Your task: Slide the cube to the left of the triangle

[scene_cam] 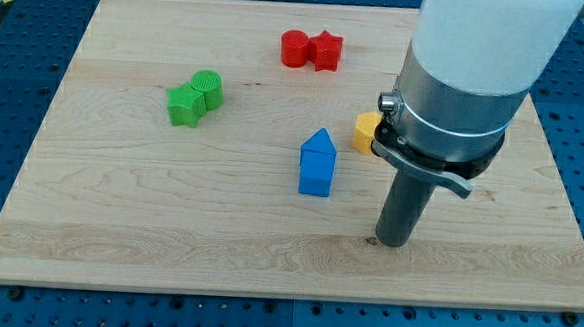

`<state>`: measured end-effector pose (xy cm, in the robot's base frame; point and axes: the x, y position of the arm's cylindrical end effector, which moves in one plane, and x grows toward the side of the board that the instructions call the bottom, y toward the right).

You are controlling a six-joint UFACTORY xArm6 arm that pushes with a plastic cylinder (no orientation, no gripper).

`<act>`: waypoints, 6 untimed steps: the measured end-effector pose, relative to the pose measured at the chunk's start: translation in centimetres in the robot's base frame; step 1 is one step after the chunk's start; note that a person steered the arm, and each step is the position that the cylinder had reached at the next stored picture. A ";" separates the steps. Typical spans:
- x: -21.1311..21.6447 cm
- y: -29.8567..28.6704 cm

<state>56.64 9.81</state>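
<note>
Cube (315,176) touches the triangle's (319,142) bottom side (my tip (392,240) lower right).

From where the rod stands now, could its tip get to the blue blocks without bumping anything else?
Probably yes. My tip sits to the view's right of the blue cube and blue triangle, slightly lower, with bare board between. The yellow block lies up behind the arm, off that path.
</note>
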 end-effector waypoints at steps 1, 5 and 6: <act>-0.1 0.0; -4.8 -4.3; -4.8 -8.2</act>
<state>51.82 1.58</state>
